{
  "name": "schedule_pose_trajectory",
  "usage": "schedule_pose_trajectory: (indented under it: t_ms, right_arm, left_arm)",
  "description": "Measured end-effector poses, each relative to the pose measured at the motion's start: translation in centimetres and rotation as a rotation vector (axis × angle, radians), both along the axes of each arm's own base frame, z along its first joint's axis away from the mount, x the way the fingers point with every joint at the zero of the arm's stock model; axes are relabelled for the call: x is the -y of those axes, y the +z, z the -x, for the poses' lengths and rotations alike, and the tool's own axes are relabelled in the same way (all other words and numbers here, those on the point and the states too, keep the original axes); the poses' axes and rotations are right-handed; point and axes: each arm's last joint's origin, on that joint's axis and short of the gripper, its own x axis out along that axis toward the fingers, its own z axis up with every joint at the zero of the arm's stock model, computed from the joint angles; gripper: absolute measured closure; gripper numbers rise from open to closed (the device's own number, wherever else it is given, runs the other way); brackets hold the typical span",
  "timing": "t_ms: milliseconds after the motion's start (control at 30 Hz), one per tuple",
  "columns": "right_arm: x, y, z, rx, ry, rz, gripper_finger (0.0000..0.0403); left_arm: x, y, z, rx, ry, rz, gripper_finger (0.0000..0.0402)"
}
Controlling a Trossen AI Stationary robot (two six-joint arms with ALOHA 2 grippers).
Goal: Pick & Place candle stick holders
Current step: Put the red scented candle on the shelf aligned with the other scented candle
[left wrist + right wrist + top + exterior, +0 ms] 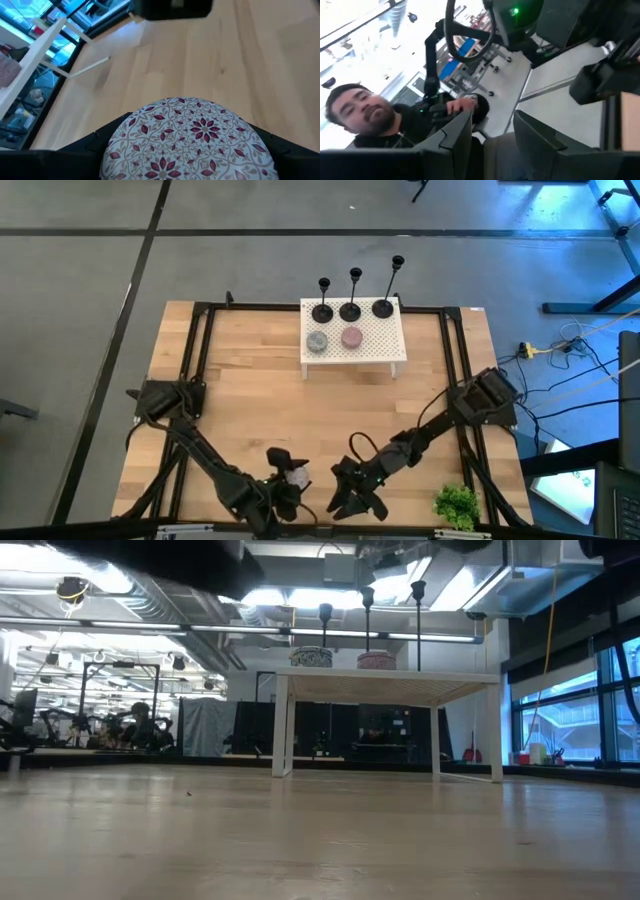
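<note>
Three black candle stick holders [350, 308] stand by their round bases along the far edge of a white perforated stand [375, 350]; in the low view their stems [368, 620] rise above it. No gripper is near them. Close to the table's near edge my left gripper [292, 478] is shut on a round disc with a red floral pattern [187, 142]. Beside it, toward the right, my right gripper [352, 498] is open with nothing between its fingers [455, 140]; its wrist view looks out into the room. My left gripper pinches the patterned disc between its two fingers, one on each opposite side of the round rim [114, 145]. The patterned face is turned toward the wrist camera. The disc is lifted clear of the tabletop.
A grey disc [317, 341] and a pink disc [351, 337] lie on the stand in front of the holders. A green plant-like bunch [457, 505] sits at the near right corner. Bare wood [260, 390] lies between stand and grippers. A person [365, 115] shows beyond the table.
</note>
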Motion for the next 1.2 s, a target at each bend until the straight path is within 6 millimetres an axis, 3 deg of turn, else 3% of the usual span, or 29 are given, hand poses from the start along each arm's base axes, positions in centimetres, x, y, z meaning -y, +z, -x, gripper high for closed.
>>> schedule_pose_trajectory:
  t_ms: [133, 400, 633, 767, 933, 1067, 1200]
  right_arm:
    - [0.6, 0.1, -0.4, 0.016, -0.043, 0.014, 0.0254]
    - [3.6, -0.2, -2.3, -0.004, -0.188, 0.047, 0.0254]
    - [5.5, -0.1, -3.2, -0.011, -0.285, 0.013, 0.0247]
    - [5.9, -0.1, -3.4, -0.016, -0.302, 0.016, 0.0205]
    - [6.2, -0.3, -3.6, -0.026, -0.409, 0.039, 0.0122]
    - [6.5, -0.1, -3.9, -0.034, -0.422, 0.034, 0.0060]
    - [6.5, 0.6, -4.6, -0.030, -0.417, 0.049, 0.0027]
  left_arm:
    - [0.5, 1.3, 0.9, 0.024, -0.021, 0.002, 0.0123]
    - [0.8, 5.7, 3.1, 0.090, -0.080, -0.029, 0.0123]
    - [1.2, 6.1, 4.1, 0.094, -0.100, -0.096, 0.0123]
    - [0.6, 5.7, 4.4, 0.057, -0.080, -0.136, 0.0123]
    - [-0.4, 5.3, 4.2, 0.030, -0.032, -0.130, 0.0123]
    - [-1.2, 5.3, 3.4, 0.017, -0.008, -0.135, 0.0123]
    - [-2.3, 5.3, 2.3, -0.005, 0.017, -0.141, 0.0123]
